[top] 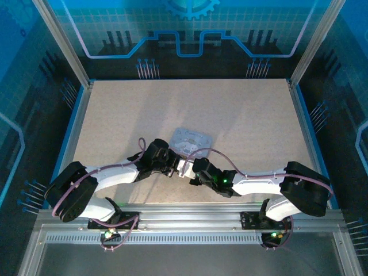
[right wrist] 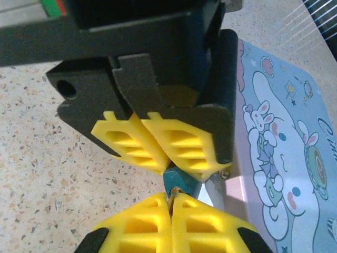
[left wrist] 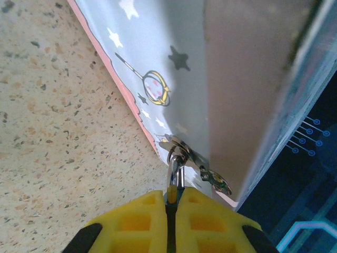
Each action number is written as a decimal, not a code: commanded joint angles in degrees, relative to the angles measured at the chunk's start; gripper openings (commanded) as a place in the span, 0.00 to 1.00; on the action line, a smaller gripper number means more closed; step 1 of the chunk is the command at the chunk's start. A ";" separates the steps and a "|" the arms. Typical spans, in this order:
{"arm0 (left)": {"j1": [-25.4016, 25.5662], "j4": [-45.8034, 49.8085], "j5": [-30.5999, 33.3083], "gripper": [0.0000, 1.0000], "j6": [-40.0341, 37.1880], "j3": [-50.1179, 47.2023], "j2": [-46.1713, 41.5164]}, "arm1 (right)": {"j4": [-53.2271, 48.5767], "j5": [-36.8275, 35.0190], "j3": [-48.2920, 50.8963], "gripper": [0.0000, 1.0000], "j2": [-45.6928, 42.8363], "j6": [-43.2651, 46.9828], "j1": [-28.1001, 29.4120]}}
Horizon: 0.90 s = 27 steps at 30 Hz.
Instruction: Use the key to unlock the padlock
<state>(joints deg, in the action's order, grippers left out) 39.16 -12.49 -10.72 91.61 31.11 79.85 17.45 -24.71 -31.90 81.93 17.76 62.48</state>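
The left gripper (left wrist: 172,197) has its yellow pads pressed together on the padlock (right wrist: 176,182), which hangs at the hasp on the near side of the tin box (right wrist: 279,147). The box lies near the middle of the table (top: 241,115), a little toward the near edge. The right gripper (right wrist: 171,203) is also closed, and between its pads is a thin brownish sliver that I take to be the key (right wrist: 172,193). Most of it is hidden, so I cannot say whether it has entered the keyhole.

Several things could fail from here. The key is very thin and the pads are soft, so it may turn or slip inside the grip when twisted, and the lock would not open. If the key is not in line with the keyhole, a push could bend it or rotate the padlock out of the left pads. The box looks light, so a sideways force may drag it. The two pairs of fingers are almost touching, so a wrist turn could knock them together.
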 commanded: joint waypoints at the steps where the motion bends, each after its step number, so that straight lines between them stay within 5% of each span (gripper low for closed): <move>1: 0.38 -2.07 -3.63 0.00 0.58 -0.42 -0.40 | -0.11 -4.42 -2.93 0.00 -0.07 -10.68 -0.25; 20: 0.36 -1.74 -3.64 0.00 0.37 -0.35 -0.29 | -1.41 -4.56 -1.76 0.00 -1.61 -54.79 -1.20; 27: 0.36 -1.64 -3.65 0.00 0.24 -0.26 -0.31 | -1.69 -2.88 -0.61 0.00 -1.73 -62.81 -1.84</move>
<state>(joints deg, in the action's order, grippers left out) 38.83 -13.98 -10.76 91.64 31.07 79.88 14.63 -24.88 -33.06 81.21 -37.54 62.43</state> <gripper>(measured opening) 0.078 0.062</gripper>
